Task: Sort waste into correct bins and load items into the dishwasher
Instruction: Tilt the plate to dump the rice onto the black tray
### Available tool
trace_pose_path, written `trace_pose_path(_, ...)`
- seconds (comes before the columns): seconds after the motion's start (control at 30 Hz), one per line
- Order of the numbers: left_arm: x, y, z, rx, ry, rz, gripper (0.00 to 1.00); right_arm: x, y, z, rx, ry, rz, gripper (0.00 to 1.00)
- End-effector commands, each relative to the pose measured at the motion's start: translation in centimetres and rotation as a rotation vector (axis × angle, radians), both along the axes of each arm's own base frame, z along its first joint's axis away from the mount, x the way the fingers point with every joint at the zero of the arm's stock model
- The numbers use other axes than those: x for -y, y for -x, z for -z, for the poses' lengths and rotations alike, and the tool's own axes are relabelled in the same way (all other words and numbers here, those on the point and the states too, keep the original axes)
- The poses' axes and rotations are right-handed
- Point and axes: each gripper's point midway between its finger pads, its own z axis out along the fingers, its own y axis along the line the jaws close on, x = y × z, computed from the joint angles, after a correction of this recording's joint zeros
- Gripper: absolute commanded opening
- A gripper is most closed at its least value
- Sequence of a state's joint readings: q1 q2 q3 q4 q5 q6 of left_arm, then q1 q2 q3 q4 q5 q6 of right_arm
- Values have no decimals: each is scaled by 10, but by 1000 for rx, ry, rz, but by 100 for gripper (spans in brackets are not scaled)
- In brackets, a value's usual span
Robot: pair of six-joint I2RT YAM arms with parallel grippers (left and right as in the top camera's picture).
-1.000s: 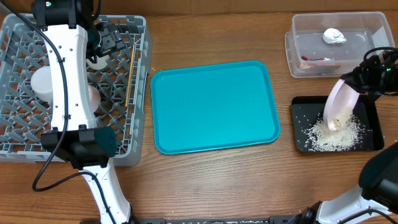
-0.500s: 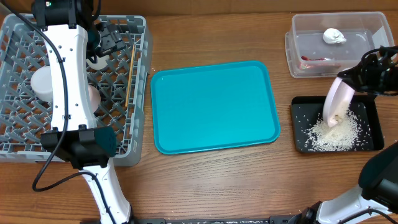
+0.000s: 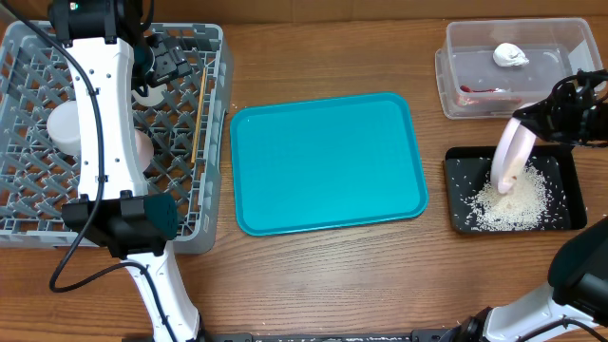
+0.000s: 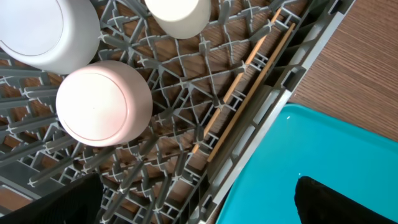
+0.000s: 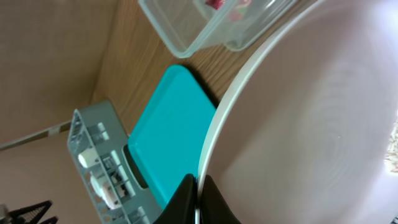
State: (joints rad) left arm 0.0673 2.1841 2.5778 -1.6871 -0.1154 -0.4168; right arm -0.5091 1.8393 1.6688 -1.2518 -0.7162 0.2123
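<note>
My right gripper (image 3: 528, 119) is shut on the rim of a pale pink plate (image 3: 508, 157), held steeply tilted over the black bin (image 3: 566, 166), where a heap of rice (image 3: 518, 201) lies. In the right wrist view the plate (image 5: 311, 118) fills the right half of the frame, with the fingers (image 5: 198, 193) pinching its edge. My left gripper (image 3: 157, 66) hangs open and empty over the grey dishwasher rack (image 3: 214, 57), which holds a pink bowl (image 4: 102, 102), a white bowl (image 4: 46, 31), a cream cup (image 4: 177, 15) and wooden chopsticks (image 4: 245, 93).
A teal tray (image 3: 328, 161) lies in the middle of the table. A clear plastic bin (image 3: 456, 66) at the back right holds a crumpled white tissue (image 3: 509, 55) and a red item (image 3: 480, 92). Loose rice grains are scattered in the black bin.
The right gripper has tipped the plate steeper, closer to upright, over the black bin. The rice heap has grown a little. The left arm has not moved.
</note>
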Motion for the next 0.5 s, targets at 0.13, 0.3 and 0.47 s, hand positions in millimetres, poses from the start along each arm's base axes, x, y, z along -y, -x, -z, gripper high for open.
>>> trace_pose_path(0.13,2,-1,-1,6,8,-9,100,3,2,-6,7,7,0,4)
trace_pose_path(0.3,2,-1,-1,6,8,-9,100,1,2,-7,29,-4,-28,4)
trace_pose_path(0.47,2,-1,-1,6,8,-9,100,-7,0,-16,94,-45,-75,4)
